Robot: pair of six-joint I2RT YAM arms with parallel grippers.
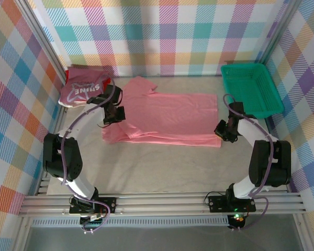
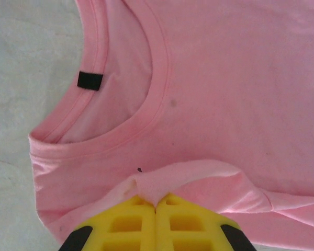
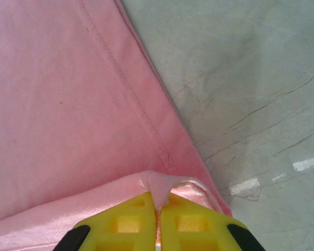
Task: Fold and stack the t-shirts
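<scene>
A plain salmon-pink t-shirt (image 1: 165, 117) lies spread across the middle of the table, its neck end to the left. My left gripper (image 1: 115, 114) is shut on a pinch of its cloth (image 2: 162, 183) just below the collar (image 2: 146, 112). My right gripper (image 1: 220, 130) is shut on a fold of cloth at the hem corner (image 3: 159, 185); its yellow fingers (image 3: 191, 222) meet with a thin slit between them. A dark pink t-shirt with white lettering (image 1: 83, 90) rests on a red one (image 1: 105, 81) at the back left.
A green mesh basket (image 1: 249, 88) stands at the back right, close to my right arm. Checked walls close in the table on three sides. Bare grey table (image 3: 251, 78) lies right of the hem and in front of the shirt (image 1: 162, 172).
</scene>
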